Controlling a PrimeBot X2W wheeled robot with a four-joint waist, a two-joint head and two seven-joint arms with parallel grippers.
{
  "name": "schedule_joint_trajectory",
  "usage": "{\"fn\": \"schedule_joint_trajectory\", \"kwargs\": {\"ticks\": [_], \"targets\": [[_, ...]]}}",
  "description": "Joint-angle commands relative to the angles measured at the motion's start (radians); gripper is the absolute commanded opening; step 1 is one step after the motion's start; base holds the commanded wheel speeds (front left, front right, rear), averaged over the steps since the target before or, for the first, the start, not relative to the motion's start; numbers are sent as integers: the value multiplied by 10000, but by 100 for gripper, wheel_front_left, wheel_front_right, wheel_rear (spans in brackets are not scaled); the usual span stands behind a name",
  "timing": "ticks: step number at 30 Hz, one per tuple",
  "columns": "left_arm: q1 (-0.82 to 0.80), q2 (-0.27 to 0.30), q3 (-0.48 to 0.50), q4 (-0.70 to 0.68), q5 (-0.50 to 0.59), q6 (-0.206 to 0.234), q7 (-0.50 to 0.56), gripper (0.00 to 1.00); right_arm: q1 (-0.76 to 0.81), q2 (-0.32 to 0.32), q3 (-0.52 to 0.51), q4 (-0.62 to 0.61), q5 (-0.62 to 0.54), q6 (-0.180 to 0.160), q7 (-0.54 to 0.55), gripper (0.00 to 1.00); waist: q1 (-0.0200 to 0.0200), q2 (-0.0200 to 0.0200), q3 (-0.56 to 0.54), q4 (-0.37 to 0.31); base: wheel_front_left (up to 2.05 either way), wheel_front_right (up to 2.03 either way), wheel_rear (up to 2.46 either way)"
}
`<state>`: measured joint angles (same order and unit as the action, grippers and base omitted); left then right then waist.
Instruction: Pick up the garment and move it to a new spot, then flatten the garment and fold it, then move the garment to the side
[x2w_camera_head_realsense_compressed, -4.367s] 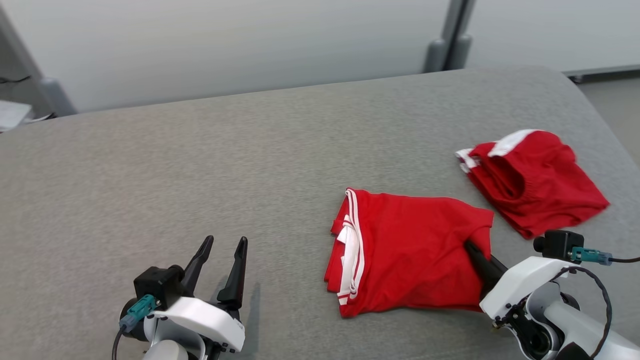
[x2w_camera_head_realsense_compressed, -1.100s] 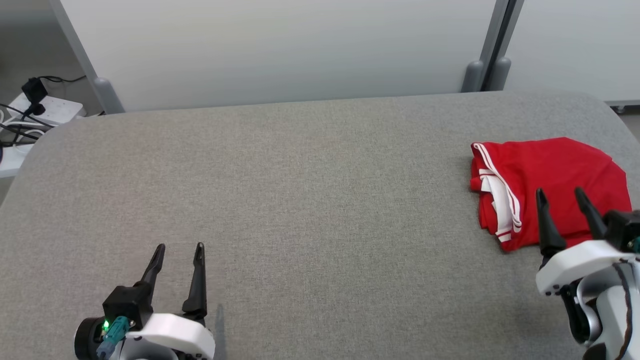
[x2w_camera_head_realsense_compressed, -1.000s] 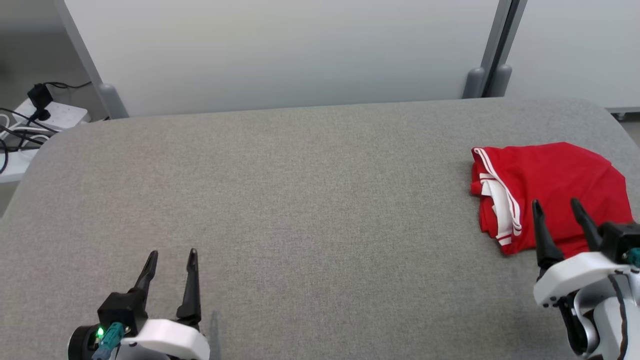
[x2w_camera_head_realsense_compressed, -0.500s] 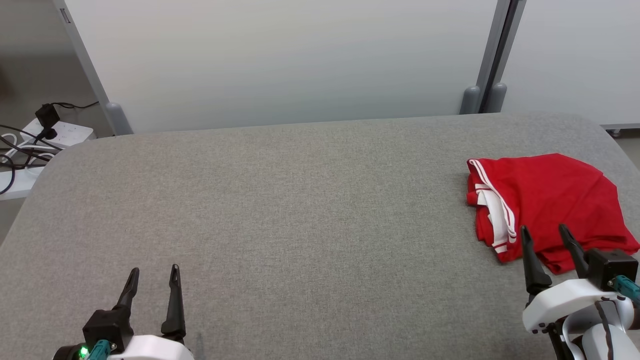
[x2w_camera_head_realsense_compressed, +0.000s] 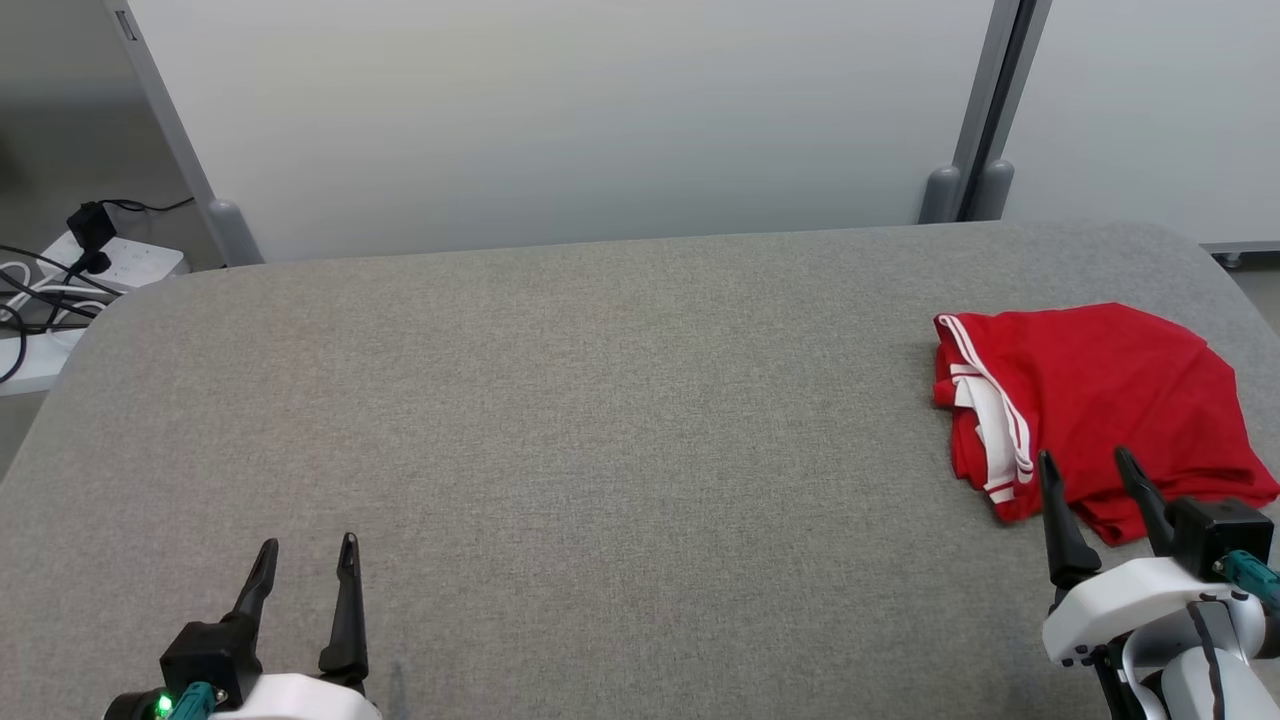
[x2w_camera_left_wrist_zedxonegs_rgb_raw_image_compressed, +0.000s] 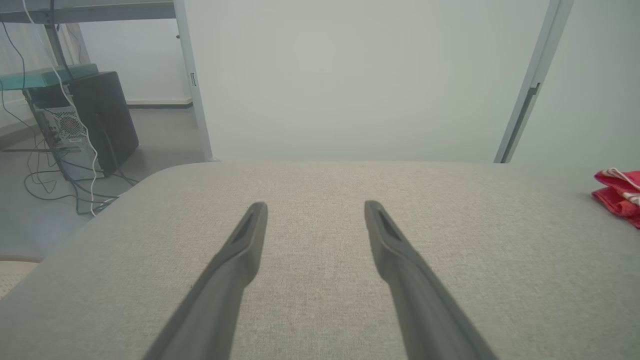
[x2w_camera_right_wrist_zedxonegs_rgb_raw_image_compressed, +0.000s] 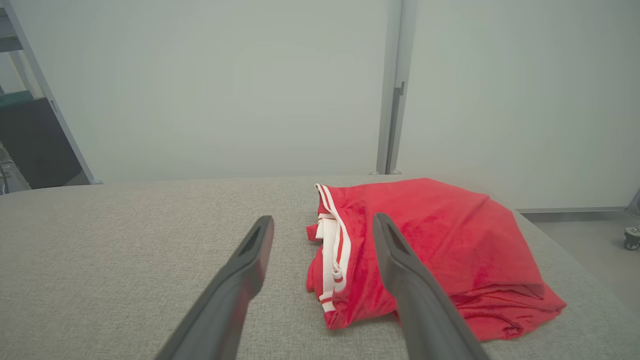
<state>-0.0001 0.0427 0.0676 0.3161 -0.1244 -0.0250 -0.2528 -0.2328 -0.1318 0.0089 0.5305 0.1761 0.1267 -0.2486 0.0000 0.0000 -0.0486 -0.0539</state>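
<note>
The red garment (x2w_camera_head_realsense_compressed: 1100, 400) with white stripes lies folded at the right side of the grey table (x2w_camera_head_realsense_compressed: 600, 400). In the right wrist view the garment (x2w_camera_right_wrist_zedxonegs_rgb_raw_image_compressed: 440, 245) sits just beyond my right gripper (x2w_camera_right_wrist_zedxonegs_rgb_raw_image_compressed: 322, 222), whose fingers are spread with nothing between them. In the head view that right gripper (x2w_camera_head_realsense_compressed: 1085, 462) hovers open at the garment's near edge, lower right. My left gripper (x2w_camera_head_realsense_compressed: 305, 545) stands open at the lower left, far from the cloth. Seen from the left wrist, the left gripper (x2w_camera_left_wrist_zedxonegs_rgb_raw_image_compressed: 315, 206) is open over bare table, with a corner of the garment (x2w_camera_left_wrist_zedxonegs_rgb_raw_image_compressed: 620, 197) at the right edge.
A pale wall panel with grey posts (x2w_camera_head_realsense_compressed: 965, 190) stands behind the table. Cables and a power strip (x2w_camera_head_realsense_compressed: 90, 255) lie on the floor at the far left. A dark computer case (x2w_camera_left_wrist_zedxonegs_rgb_raw_image_compressed: 105, 120) stands beyond the table's left corner.
The head camera has tilted, so the picture has shifted down. Both grippers have drawn back toward me a little, the left still open, the right now opened. The folded garment lies where the right gripper left it.
</note>
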Motion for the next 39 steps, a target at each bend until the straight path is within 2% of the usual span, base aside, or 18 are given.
{"fn": "schedule_joint_trajectory", "kwargs": {"ticks": [1, 2, 3, 8, 13, 17, 39], "targets": [[-251, 76, 293, -266, -47, -107, -90, 100, -164, -77, 208, -323, -57, 40, -132, 100, 0, 0, 15, -3, 0, 0, 0], [-267, 76, 274, -316, -110, -161, -90, 100, -171, -82, 213, -333, -39, 40, -132, 100, 0, 0, 33, 3, 0, 0, 0], [-2, 0, -13, -62, -67, -130, 1, 0, 0, 1, 0, -16, 6, 0, 0, 0, 0, 0, 32, 1, 0, 0, 0], [22, -53, 64, 315, -295, -142, 177, 0, 167, 124, -63, 202, 232, -1, 128, 0, 1, 0, 45, 12, 0, 0, 0], [-28, -48, 102, 283, -903, -179, 358, 0, 218, 152, -128, 72, 818, 1, 298, 0, 22, 0, 42, 35, 0, 0, 0], [-37, -44, 79, 226, -1392, -209, 441, 0, 274, 175, -141, -46, 1286, 2, 390, 0, 2, 0, 76, 52, 0, 0, 0], [-197, -22, 105, 12, -3885, -365, 992, 0, 476, 293, -310, -595, 3700, 9, 955, 0, 0, 0, 162, 142, 0, 0, 0]]}}
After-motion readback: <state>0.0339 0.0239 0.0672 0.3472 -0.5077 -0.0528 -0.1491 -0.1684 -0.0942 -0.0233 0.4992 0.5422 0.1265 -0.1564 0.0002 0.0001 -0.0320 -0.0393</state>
